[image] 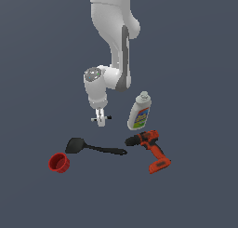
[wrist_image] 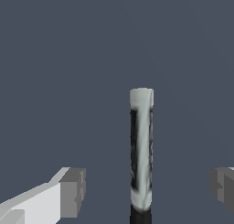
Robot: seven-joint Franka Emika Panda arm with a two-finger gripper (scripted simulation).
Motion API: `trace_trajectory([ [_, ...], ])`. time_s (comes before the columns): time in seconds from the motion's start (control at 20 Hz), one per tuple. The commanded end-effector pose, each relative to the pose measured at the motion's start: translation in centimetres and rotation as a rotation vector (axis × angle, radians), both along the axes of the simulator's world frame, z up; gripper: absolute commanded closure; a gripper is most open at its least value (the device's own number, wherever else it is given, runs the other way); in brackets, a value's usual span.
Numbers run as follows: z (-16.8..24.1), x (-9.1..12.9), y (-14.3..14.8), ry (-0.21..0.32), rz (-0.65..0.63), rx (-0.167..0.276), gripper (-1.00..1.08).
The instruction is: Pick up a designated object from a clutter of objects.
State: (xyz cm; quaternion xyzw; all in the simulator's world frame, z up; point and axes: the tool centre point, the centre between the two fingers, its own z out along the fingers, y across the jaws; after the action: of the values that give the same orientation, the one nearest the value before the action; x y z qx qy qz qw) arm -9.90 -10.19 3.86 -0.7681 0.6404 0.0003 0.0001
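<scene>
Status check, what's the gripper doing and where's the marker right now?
Gripper open, low over the floor. Marker between the fingers, not gripped. Spatula, bottle, drill, red cup all clear of it.

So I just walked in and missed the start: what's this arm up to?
The white arm has its claw down over the thin black-and-white marker. In the wrist view the marker lies between the two open fingers, not touching either, so nothing is gripped yet. The spatula, red cup, drill and white bottle lie nearby, apart from the claw.
</scene>
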Motion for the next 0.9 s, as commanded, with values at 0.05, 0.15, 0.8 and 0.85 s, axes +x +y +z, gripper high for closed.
trace_trajectory([
  [0.05,-1.5,-0.1,0.0,0.000,-0.002,0.000,-0.92],
  [0.15,-2.1,-0.1,0.0,0.000,-0.003,0.000,-0.92],
  [0.8,-2.9,0.0,0.0,0.000,-0.003,0.000,1.08],
  [0.85,-2.9,0.0,0.0,0.000,-0.003,0.000,1.08],
])
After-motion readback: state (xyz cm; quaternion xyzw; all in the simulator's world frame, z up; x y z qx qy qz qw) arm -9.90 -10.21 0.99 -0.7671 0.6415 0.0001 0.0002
